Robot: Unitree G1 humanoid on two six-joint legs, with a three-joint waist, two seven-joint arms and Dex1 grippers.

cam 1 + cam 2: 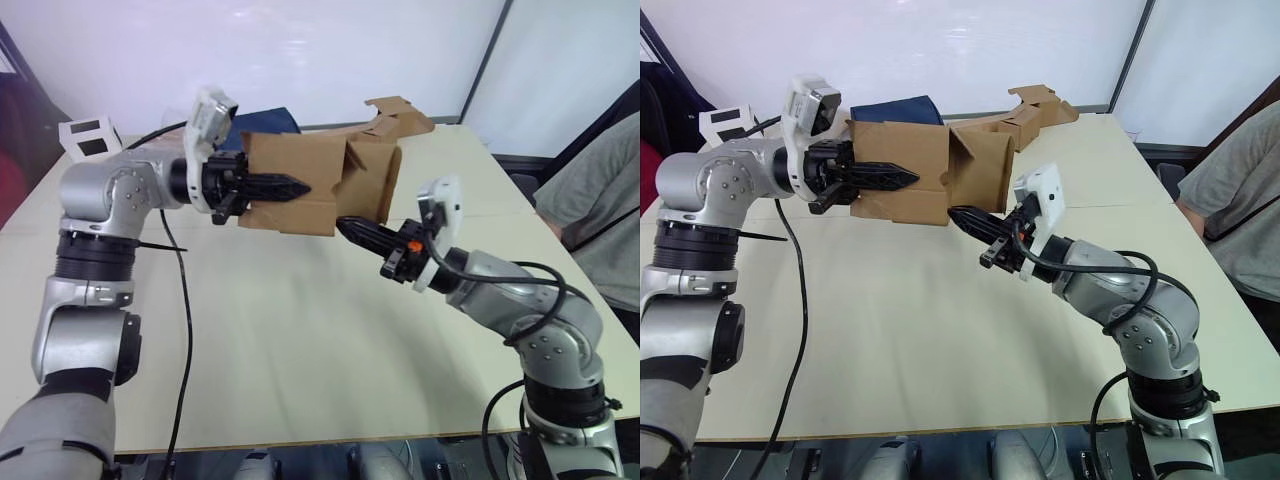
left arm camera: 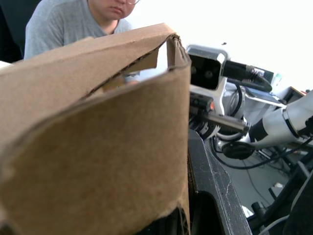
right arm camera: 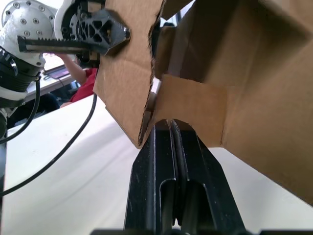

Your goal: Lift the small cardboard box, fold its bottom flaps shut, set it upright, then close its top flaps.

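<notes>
Left claw (image 1: 285, 187): fingers drawn together on one wall of the small cardboard box (image 1: 290, 175), one finger lying along the outer face and pointing toward 3 o'clock in the head views; the box is carried clear of the surface (image 1: 300, 330). Right claw (image 1: 352, 228): fingers pressed together, no gap between them in the right wrist view, holding nothing; the tips sit at the box's lower edge, under the end facing 3 o'clock, touching or just short of a flap (image 3: 190, 105) there, cannot tell which. Box: plain brown corrugated, lying on its side in the air above the far middle of the surface. The end toward the right claw stands open, its flaps splayed and the hollow inside visible. At 12 o'clock beyond it, another brown cardboard piece (image 1: 400, 118) lies on the surface. A person in a grey shirt (image 1: 595, 210) sits at 3 o'clock.
</notes>
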